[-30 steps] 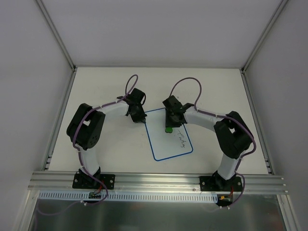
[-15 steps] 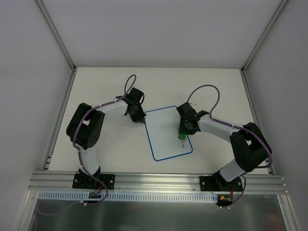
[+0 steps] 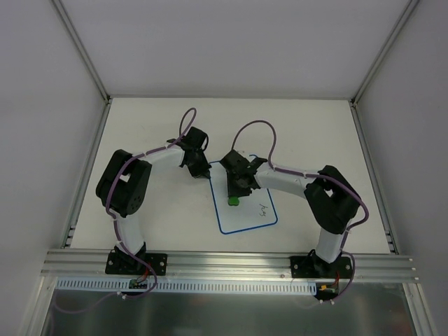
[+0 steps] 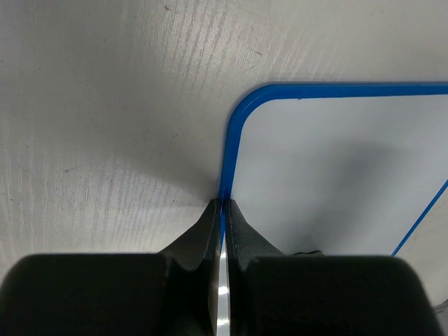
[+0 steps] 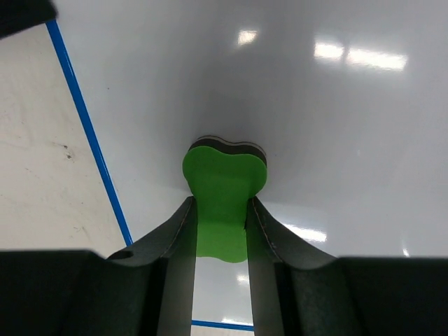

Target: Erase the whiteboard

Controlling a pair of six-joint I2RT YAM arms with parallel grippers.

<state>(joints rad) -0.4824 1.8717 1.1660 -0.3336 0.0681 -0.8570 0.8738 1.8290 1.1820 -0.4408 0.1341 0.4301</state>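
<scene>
From above, we saw the whiteboard [image 3: 241, 217] lying flat on the desk [image 3: 154, 133], between the two arms and slightly skewed. A short dark scribble [image 3: 264, 205] sat near its right edge. Neither wrist camera showed that mark. The left wrist view gave us what the overhead could not: the left gripper [image 4: 221, 204] was clenched, fingertips together, its tips set against the board's thin blue border just below a rounded corner. The right wrist view showed the right gripper [image 5: 221, 203] grasping a green eraser [image 5: 224, 168] between its fingers, with the dark underside of the eraser pressed on the white surface, near the blue left border.

The left arm curved inward from its base, its wrist tipped down at the board's far left corner. The right arm reached across to the left, elbow out to the right, over the board's upper left part.

The board looked glossy, with lamp reflections, and white around the eraser.
</scene>
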